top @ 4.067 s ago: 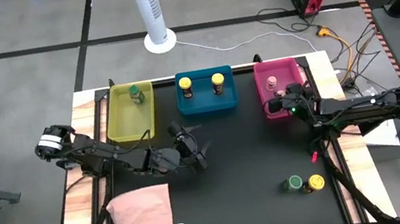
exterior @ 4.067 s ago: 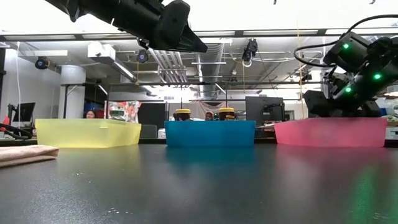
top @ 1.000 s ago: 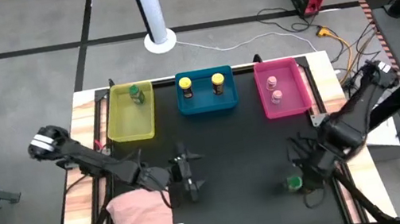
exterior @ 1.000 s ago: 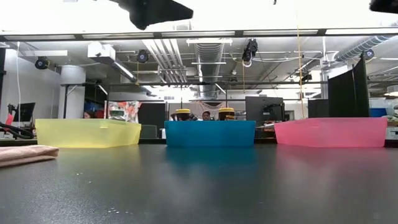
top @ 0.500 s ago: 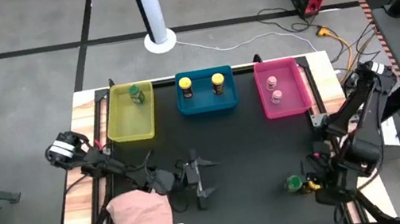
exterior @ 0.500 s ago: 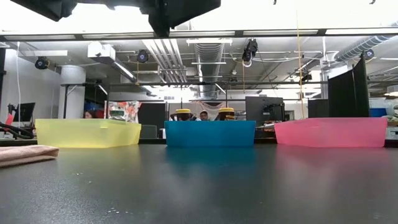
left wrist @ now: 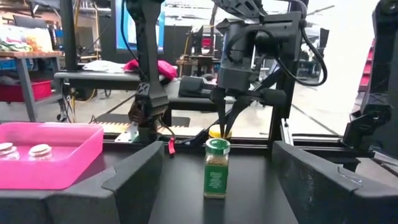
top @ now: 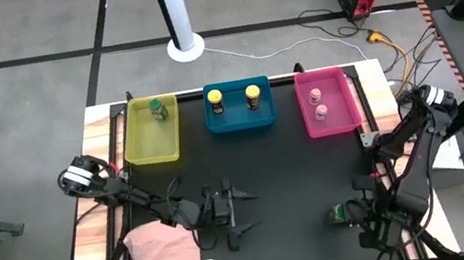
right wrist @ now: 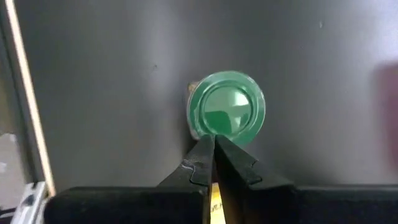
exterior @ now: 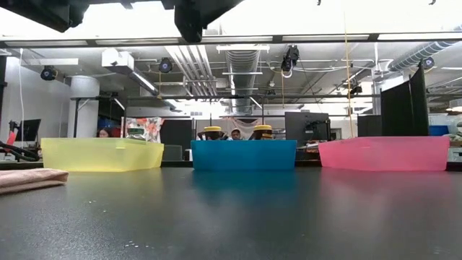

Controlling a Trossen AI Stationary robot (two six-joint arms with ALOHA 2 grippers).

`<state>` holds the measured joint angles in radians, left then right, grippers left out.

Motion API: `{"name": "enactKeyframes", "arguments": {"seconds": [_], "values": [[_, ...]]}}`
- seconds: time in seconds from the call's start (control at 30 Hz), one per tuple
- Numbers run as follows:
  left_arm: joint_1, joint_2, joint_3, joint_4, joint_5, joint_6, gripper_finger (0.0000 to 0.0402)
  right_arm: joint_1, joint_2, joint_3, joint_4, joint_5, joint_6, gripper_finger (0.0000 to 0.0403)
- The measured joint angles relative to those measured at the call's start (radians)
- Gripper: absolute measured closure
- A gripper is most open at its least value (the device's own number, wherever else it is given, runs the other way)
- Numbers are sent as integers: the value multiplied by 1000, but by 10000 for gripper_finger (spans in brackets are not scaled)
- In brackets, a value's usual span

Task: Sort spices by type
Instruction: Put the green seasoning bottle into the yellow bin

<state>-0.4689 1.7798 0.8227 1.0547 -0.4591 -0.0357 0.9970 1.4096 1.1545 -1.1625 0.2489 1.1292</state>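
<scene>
Where the black worktop (top: 286,177) runs toward its front right corner, a green-lidded jar (top: 340,215) stands upright, well in front of the pink bin (top: 354,101); the left wrist view shows the same jar upright with a green label.

Right gripper (top: 364,217): hangs just beside the green-lidded jar, on its right. The right wrist view looks straight down on the green lid, with the fingers (right wrist: 202,163) pressed together, their tips at the lid's edge and a scrap of yellow showing between them lower down. The yellow belongs to a yellow-lidded jar next to the green-lidded one.

Jars already in bins:
- Pink bin: two pink-lidded jars, one (top: 314,94) behind the other (top: 322,113).
- Blue bin (top: 241,123), left of the pink bin: two yellow-lidded jars (top: 215,101) (top: 252,95), side by side.
- Yellow bin (top: 153,150), far left of the pink bin: one green-lidded jar (top: 157,110) in its back corner.

Left gripper (top: 243,210): over mid-worktop, well left of and in front of the pink bin, fingers spread wide and holding nothing.

Pink cloth (top: 166,255): lies flat at the worktop's front left, just beside the left arm.
</scene>
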Motion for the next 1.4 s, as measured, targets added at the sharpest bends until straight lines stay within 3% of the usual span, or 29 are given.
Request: {"name": "enactKeyframes", "arguments": {"seconds": [0.23,0.37,0.5,0.8,0.97,1.07,1.4], "values": [[-6,0,0,2,0,0,119,0,-38,1,-2,31,13,389],[-6,0,0,0,0,0,119,-2,-74,2,-7,33,49,359],[-6,0,0,0,-1,0,119,-2,-92,2,-12,42,51,300],[-5,0,0,-5,-1,0,119,-3,-23,2,-10,67,3,124],[-5,0,0,-5,-1,0,119,-4,-19,2,-7,67,40,56],[-5,0,0,-7,-1,0,119,-10,-19,-3,-6,68,49,39],[-4,0,0,-8,-2,0,119,-58,-20,-97,104,63,24,40]]}}
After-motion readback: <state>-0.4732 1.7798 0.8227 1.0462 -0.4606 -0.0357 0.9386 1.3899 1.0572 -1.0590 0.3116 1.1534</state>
